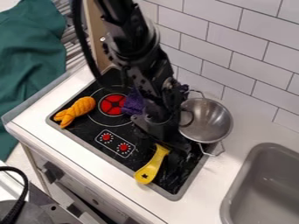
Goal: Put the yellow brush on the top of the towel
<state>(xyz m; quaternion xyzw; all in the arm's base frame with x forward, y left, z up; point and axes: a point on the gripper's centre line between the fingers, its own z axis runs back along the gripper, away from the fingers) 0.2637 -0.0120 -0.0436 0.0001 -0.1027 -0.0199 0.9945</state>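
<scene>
The black gripper hangs low over the right part of the stove top, at the upper end of the yellow brush. Slanting down and left from there, the brush's yellow handle has its rounded, holed end near the stove's front edge. Whether gripper and brush touch cannot be made out. The purple towel lies bunched up on the stove, just right of the red burner and partly hidden behind the arm.
An orange toy rests on the stove's left part. Close behind the gripper on the right stands a metal colander, against the tiled wall. A grey sink is set into the counter at the lower right.
</scene>
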